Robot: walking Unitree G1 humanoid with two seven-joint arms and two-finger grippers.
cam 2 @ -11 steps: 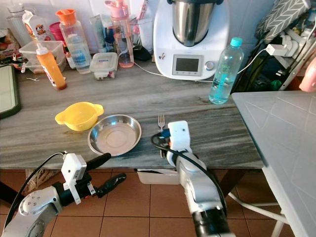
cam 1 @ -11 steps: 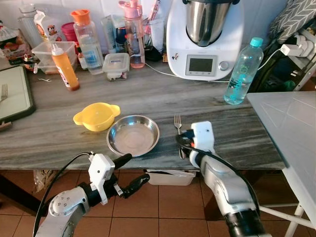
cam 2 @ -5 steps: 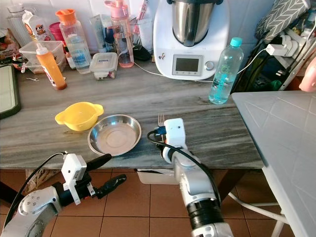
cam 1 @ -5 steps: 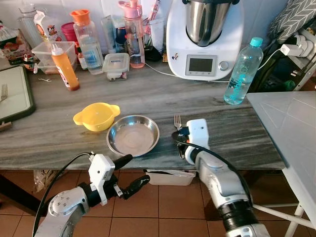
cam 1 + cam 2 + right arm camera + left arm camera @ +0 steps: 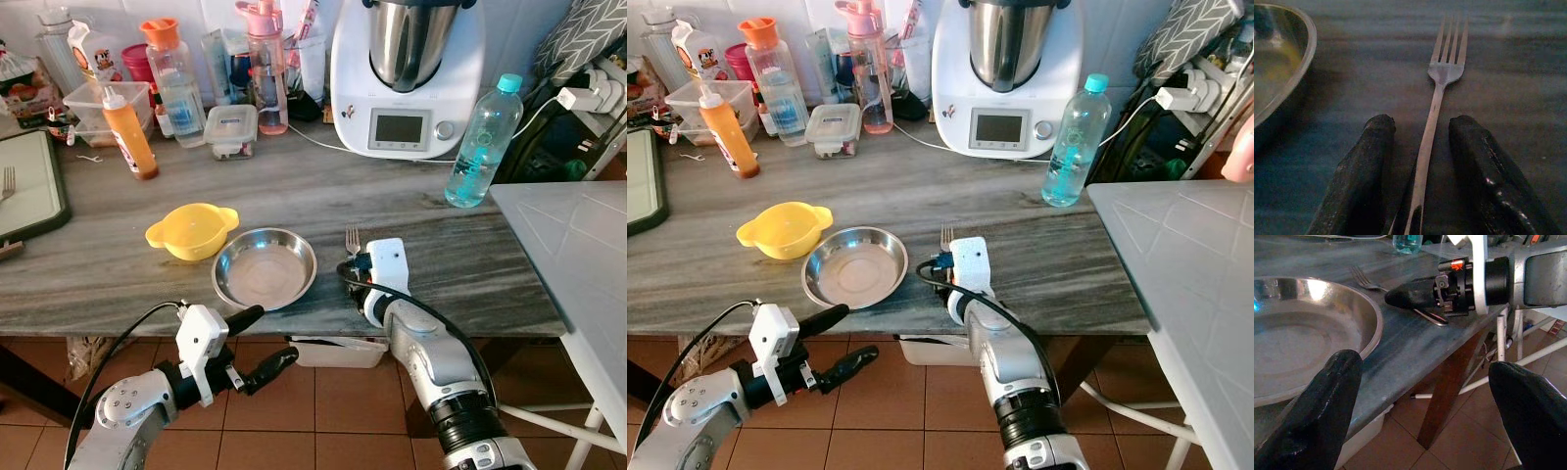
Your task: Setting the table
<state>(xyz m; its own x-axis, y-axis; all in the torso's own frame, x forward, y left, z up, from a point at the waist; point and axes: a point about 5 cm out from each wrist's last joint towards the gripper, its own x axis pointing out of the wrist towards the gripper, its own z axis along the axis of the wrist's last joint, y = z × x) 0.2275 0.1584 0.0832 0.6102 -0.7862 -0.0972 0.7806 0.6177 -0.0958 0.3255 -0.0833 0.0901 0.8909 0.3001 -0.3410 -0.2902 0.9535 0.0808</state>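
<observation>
Two grippers are showing at the near edge of a grey marble-patterned counter [image 5: 118,274]. The right gripper [image 5: 1422,142] is resting low on the counter with its two black fingers [image 5: 1364,166] spread, one on each side of the handle of a fork [image 5: 1442,85]. The fingers are lying just beside the handle; whether they are touching it cannot be told. The fork is lying flat on the counter, tines pointing away from the robot, just to the right of a round steel plate [image 5: 265,266]. A yellow bowl [image 5: 191,230] is sitting close to the plate's left rim.

The left gripper [image 5: 257,343] is held low at the counter's front edge, with its fingers parted and holding nothing.

Farther back on the counter, a white kitchen machine [image 5: 407,78], a clear water bottle [image 5: 480,142], an orange sauce bottle [image 5: 127,132] and assorted containers are standing. A white table [image 5: 578,264] is standing to the right.
</observation>
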